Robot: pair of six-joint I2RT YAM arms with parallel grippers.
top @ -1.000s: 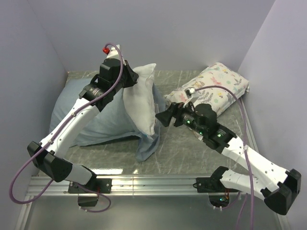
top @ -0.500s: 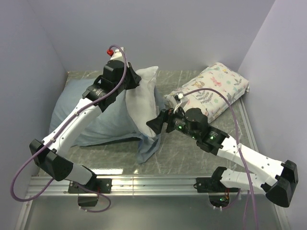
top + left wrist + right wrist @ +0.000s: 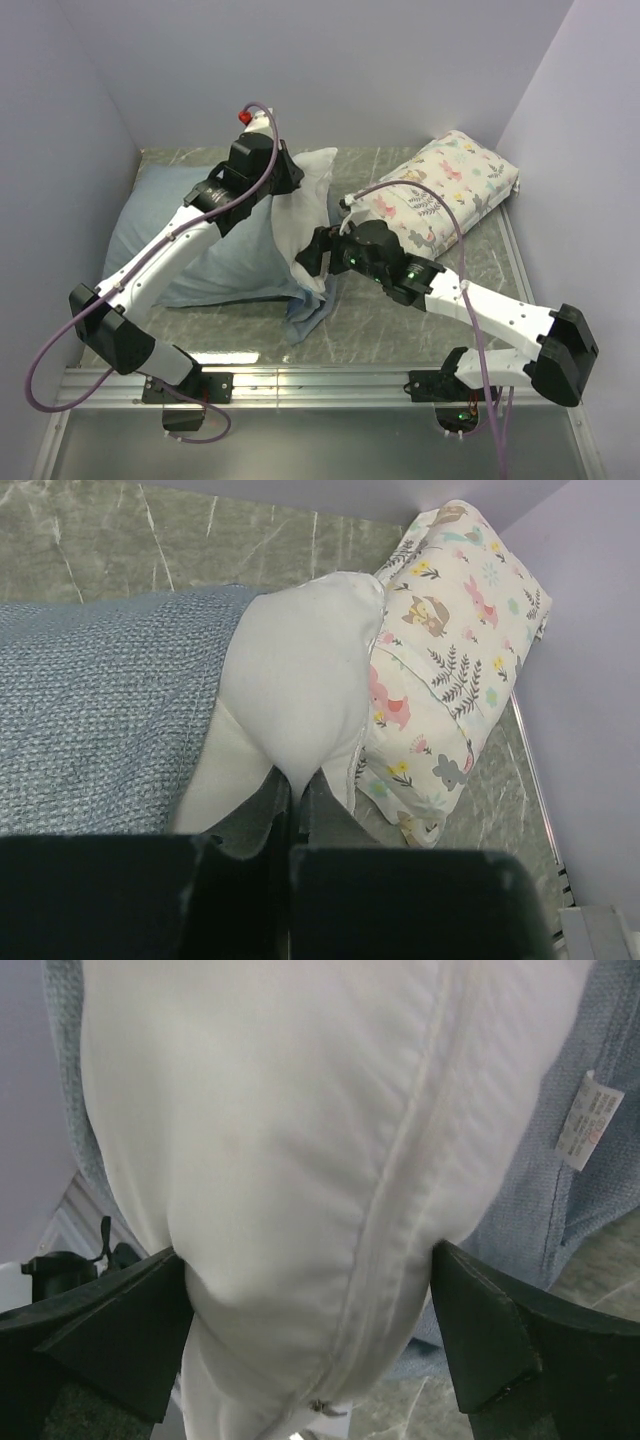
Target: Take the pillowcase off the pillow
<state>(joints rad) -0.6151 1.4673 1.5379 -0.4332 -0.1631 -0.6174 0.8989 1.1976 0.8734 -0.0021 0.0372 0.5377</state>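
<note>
The white pillow (image 3: 305, 205) stands on end, half out of the grey-blue pillowcase (image 3: 190, 250), which lies flat to its left with a flap (image 3: 310, 315) hanging below. My left gripper (image 3: 287, 178) is shut on the pillow's upper corner; in the left wrist view its jaws (image 3: 293, 785) pinch the white cloth (image 3: 300, 670) beside the pillowcase (image 3: 100, 710). My right gripper (image 3: 312, 262) is open wide, and its fingers (image 3: 110, 1330) straddle the pillow's lower zippered end (image 3: 300, 1140). The pillowcase (image 3: 560, 1220) shows behind, with a small white label (image 3: 585, 1120) against it.
A floral-print pillow (image 3: 440, 190) lies at the back right, close behind the right arm; it also shows in the left wrist view (image 3: 450, 650). The enclosure walls stand close on the left, back and right. The grey marbled table top (image 3: 400, 320) shows in front.
My right gripper has moved left, and its open jaws now sit on both sides of the pillow's lower end. My left gripper has shifted right and a little to the front with the pillow corner.
</note>
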